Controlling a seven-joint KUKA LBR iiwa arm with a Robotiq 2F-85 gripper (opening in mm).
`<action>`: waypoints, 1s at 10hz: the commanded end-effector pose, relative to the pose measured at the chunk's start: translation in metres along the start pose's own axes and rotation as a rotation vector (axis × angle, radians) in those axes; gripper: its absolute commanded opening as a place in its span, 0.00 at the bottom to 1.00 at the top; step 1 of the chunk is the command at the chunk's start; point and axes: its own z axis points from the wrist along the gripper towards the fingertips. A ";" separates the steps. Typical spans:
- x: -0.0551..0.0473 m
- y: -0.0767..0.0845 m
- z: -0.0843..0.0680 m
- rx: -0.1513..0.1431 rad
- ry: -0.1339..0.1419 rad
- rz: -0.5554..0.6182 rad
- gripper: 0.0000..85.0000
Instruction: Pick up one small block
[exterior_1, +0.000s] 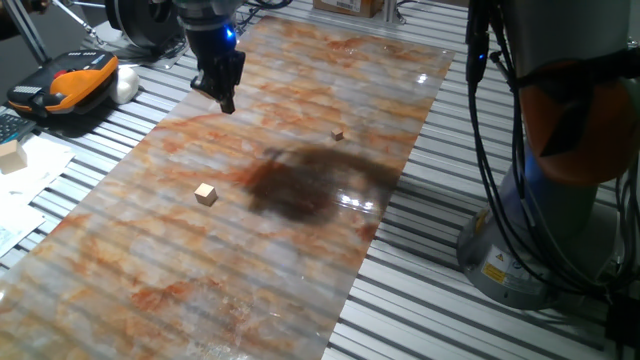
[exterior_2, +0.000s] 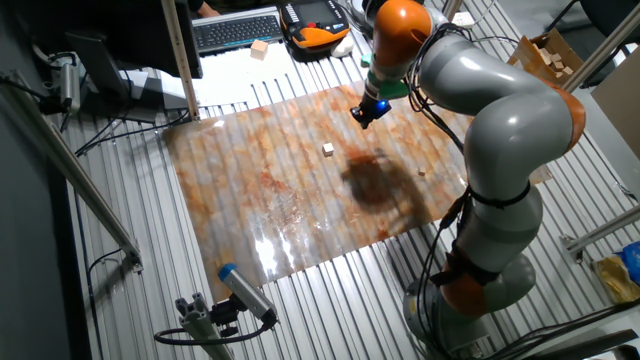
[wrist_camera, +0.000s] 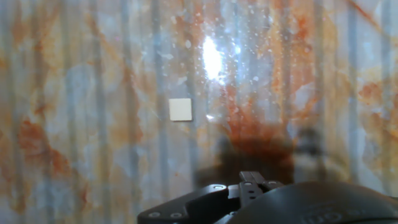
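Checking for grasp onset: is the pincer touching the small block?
Apart. One fixed view shows the pincer raised above the marbled sheet, with bare sheet separating it from the small block.

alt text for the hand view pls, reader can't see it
A pale tan square-topped wooden cube lies alone on a glossy, rust-and-grey streaked sheet, seen from straight above, left of a bright light glare. Dark parts of the robot hand fill the bottom edge.

Two fixed views; hand view looks down
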 end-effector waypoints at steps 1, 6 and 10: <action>0.000 0.000 0.000 0.006 0.006 -0.013 0.00; 0.001 0.006 0.001 0.062 0.036 -0.091 0.00; 0.002 0.009 0.004 0.069 0.018 -0.081 0.00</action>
